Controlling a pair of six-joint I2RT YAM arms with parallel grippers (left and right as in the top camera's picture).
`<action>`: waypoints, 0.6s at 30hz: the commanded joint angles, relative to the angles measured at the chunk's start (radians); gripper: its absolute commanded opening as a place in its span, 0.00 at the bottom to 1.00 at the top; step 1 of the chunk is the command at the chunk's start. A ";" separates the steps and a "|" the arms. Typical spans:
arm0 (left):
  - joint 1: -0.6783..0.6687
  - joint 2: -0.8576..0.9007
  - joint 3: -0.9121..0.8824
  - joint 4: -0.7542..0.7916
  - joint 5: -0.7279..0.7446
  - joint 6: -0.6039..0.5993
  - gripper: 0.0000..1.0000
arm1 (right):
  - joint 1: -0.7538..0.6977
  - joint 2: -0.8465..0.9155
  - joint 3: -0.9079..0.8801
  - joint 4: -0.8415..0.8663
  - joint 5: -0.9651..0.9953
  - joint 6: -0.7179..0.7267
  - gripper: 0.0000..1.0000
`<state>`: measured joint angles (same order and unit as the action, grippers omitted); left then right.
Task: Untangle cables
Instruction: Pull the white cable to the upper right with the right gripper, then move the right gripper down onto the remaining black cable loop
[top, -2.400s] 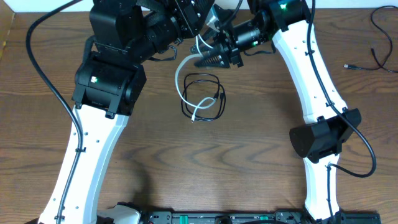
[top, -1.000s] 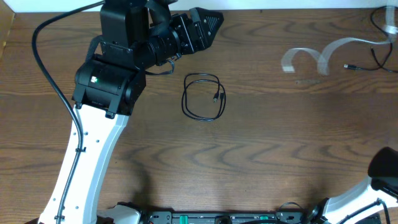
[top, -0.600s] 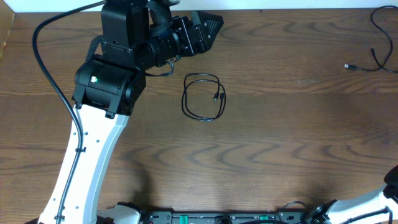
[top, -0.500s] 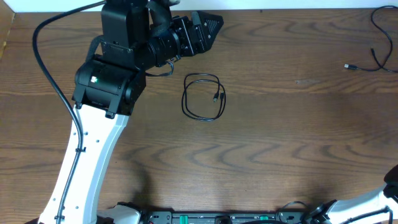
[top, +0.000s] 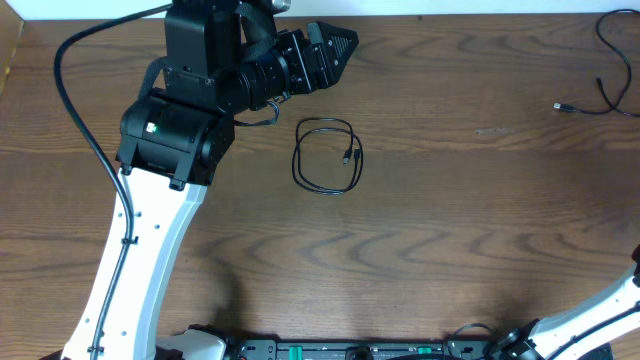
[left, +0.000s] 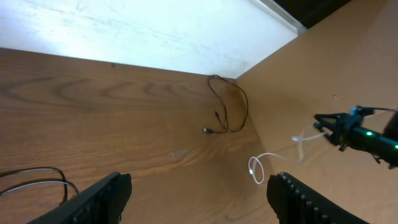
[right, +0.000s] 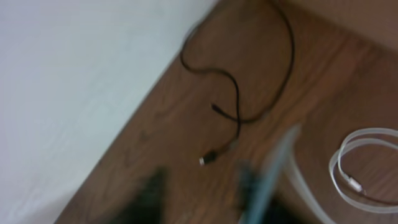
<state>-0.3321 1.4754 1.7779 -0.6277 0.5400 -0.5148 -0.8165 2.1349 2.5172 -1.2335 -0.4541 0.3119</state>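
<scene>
Left gripper: jaws wide apart, nothing held, above the table near its far edge. Right gripper: blurred, opening and hold unclear; white cable hangs by its tip. Black coiled cable mid-table; second black cable in far right corner.

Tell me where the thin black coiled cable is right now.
In the overhead view, the thin coiled black cable lies on the wooden table near its middle, slightly to the robot's left, just below the left gripper.
</scene>
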 joint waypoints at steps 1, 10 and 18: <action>0.001 -0.005 -0.005 -0.002 -0.010 0.025 0.75 | 0.008 0.006 0.006 -0.021 -0.001 0.001 0.85; 0.001 -0.005 -0.006 -0.032 -0.010 0.025 0.75 | 0.021 0.008 0.006 -0.192 0.245 0.068 0.99; 0.002 0.003 -0.006 -0.114 -0.053 0.123 0.75 | 0.140 0.008 0.006 -0.271 -0.047 -0.187 0.99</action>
<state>-0.3321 1.4754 1.7779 -0.7143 0.5323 -0.4694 -0.7498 2.1506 2.5175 -1.4895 -0.3542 0.2649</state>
